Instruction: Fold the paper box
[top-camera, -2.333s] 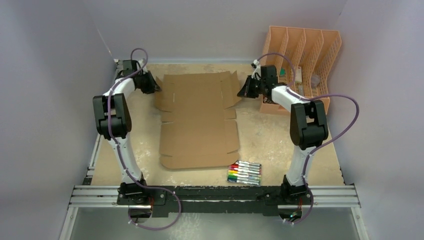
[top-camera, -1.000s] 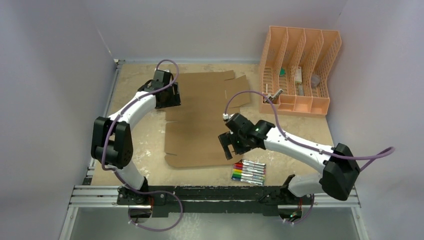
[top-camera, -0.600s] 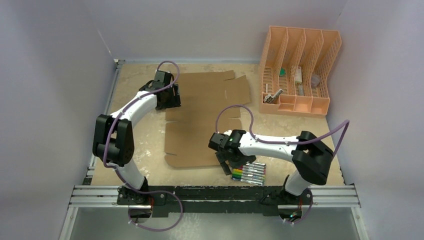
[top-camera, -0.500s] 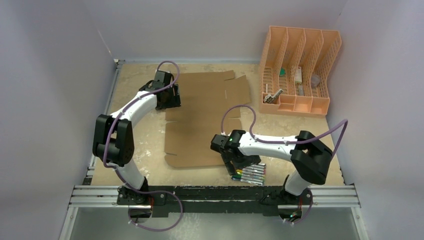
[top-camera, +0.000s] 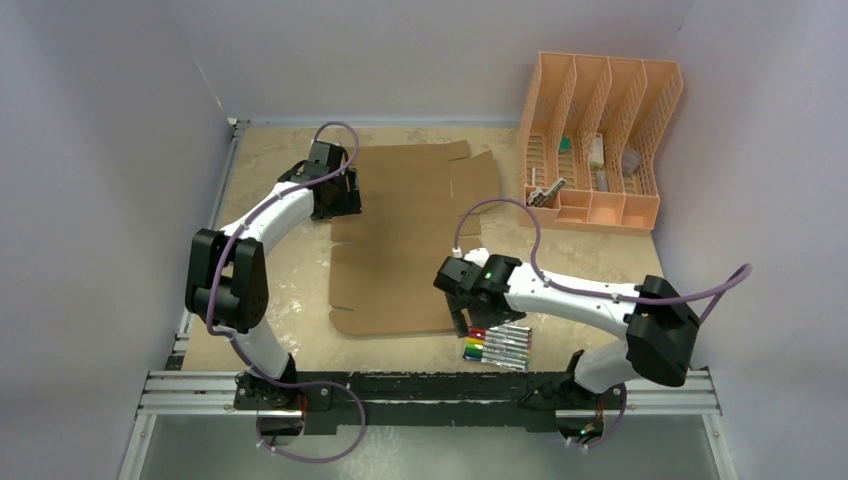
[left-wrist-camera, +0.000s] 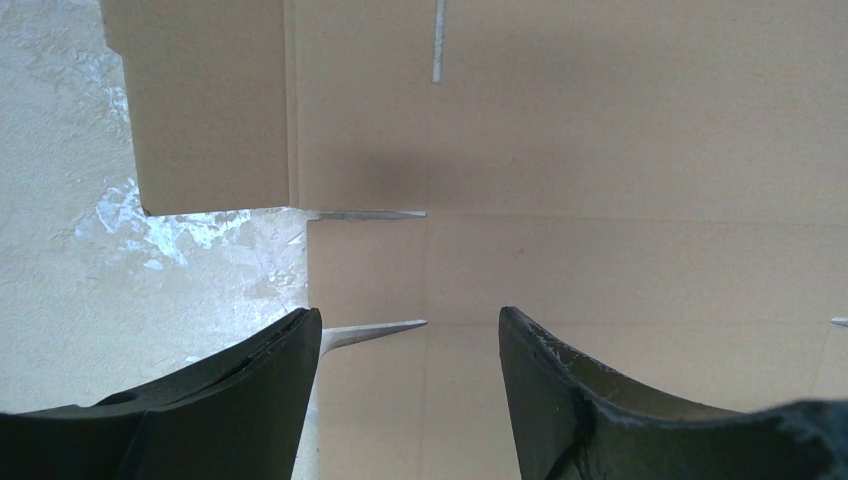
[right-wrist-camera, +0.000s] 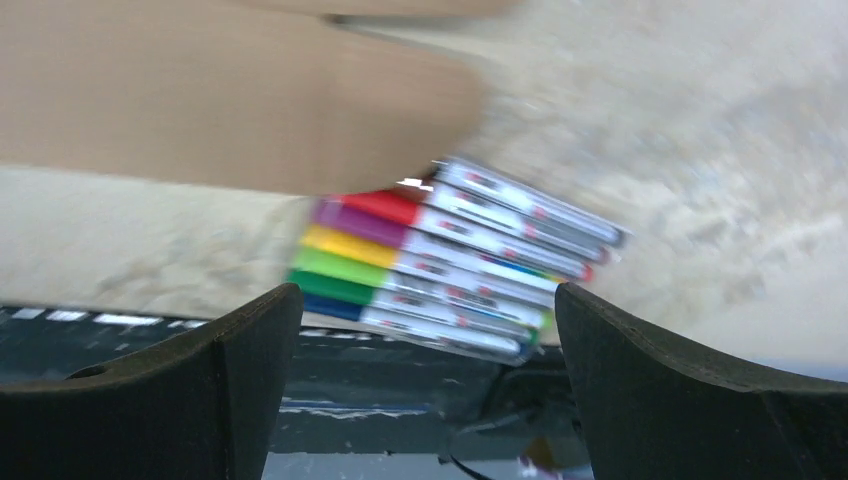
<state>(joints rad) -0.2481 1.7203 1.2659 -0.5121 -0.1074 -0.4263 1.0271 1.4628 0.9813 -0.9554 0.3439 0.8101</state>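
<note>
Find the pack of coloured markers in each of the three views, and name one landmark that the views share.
Top external: the marker pack lies near the bottom centre, just right of the near right corner of the paper box.
Left wrist: not in it; that view shows mostly the paper box.
Right wrist: centre of the picture, just below the paper box's edge.
Shared landmark: the paper box, visible in all three views.

Two big moves
The right pincer (top-camera: 462, 323) swung from the orange rack (top-camera: 600, 140) down to the markers (top-camera: 497, 346); the left pincer (top-camera: 340, 205) came over the paper box (top-camera: 400, 255).
</note>
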